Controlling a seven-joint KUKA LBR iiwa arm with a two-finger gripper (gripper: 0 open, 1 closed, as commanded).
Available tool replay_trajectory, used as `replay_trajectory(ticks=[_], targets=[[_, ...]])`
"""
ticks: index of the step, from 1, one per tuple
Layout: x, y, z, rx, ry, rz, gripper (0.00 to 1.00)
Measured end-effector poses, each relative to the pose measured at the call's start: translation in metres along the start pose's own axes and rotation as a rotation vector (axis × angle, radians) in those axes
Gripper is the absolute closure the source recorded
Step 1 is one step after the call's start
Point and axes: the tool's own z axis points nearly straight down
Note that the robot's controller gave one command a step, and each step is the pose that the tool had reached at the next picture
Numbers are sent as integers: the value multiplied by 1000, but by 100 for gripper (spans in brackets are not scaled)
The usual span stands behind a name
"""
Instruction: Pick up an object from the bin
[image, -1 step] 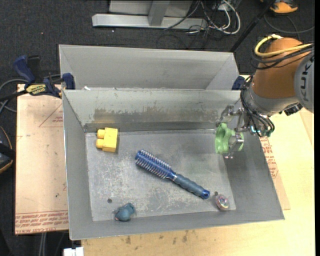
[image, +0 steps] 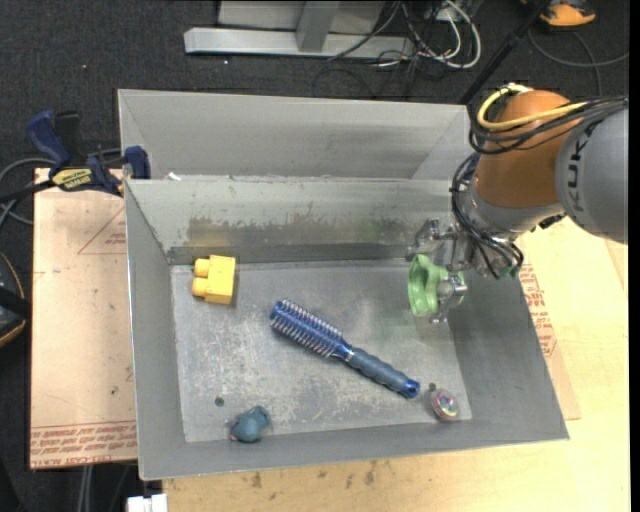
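My gripper (image: 438, 285) hangs over the right part of the bin, near the back wall. A pale green, translucent thing (image: 423, 284) sits between its fingers, lifted off the floor, so the gripper is shut on it. A blue hairbrush (image: 340, 346) lies slantwise in the middle of the bin, below and left of the gripper. Close to the brush's handle end rests a small round silvery piece (image: 445, 404).
A yellow toy brick (image: 216, 277) stands at the back left of the bin floor. A small grey-blue lump (image: 250, 425) lies near the front edge. The arm with its orange cover and cables comes in from the right, above the bin's right wall.
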Motion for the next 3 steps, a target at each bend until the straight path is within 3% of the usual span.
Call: replay_trajectory(ticks=[1,2,3], targets=[[-1,59,34,1,-6,-56,0],[-9,140,34,0,-29,296,0],[-8,135,35,-4,-28,289,0]])
